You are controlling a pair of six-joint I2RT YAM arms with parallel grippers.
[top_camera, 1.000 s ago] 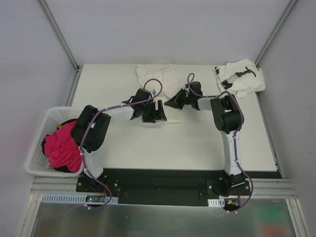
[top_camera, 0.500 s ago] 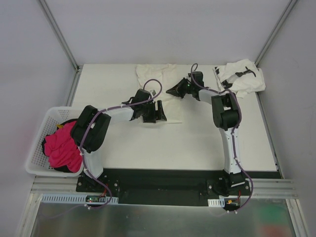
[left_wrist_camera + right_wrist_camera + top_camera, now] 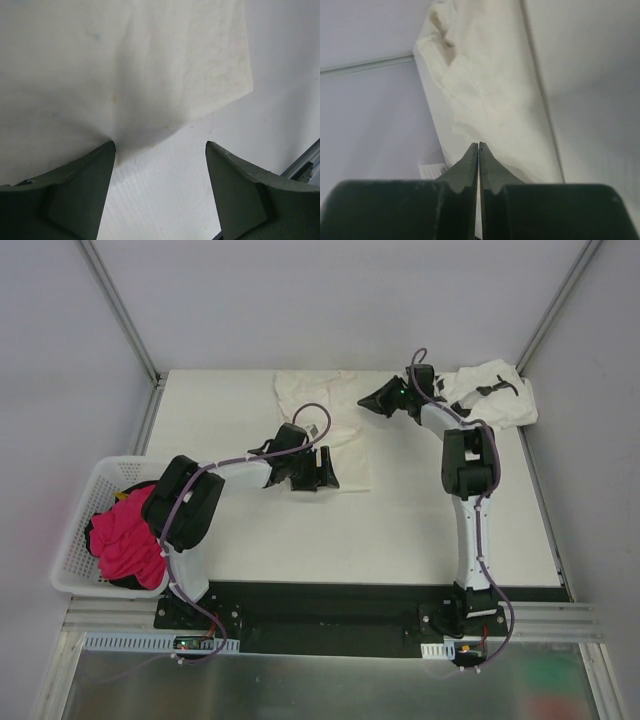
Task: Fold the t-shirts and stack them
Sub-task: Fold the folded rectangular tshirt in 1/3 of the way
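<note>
While the left gripper (image 3: 323, 469) is hovering released over the cream t-shirt (image 3: 318, 398) mid-frame, the right gripper (image 3: 371, 400) is hanging clenched, empty.

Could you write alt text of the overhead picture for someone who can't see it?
Two robot arms reach over a cream t-shirt on a white table: left gripper open at its near edge, right gripper shut by its right side. A printed white t-shirt lies folded far right.

White table (image 3: 400, 540), pale grey walls (image 3: 330, 300), slanting metal corner posts (image 3: 118, 312), aluminium rail (image 3: 540, 620) along near edge
</note>
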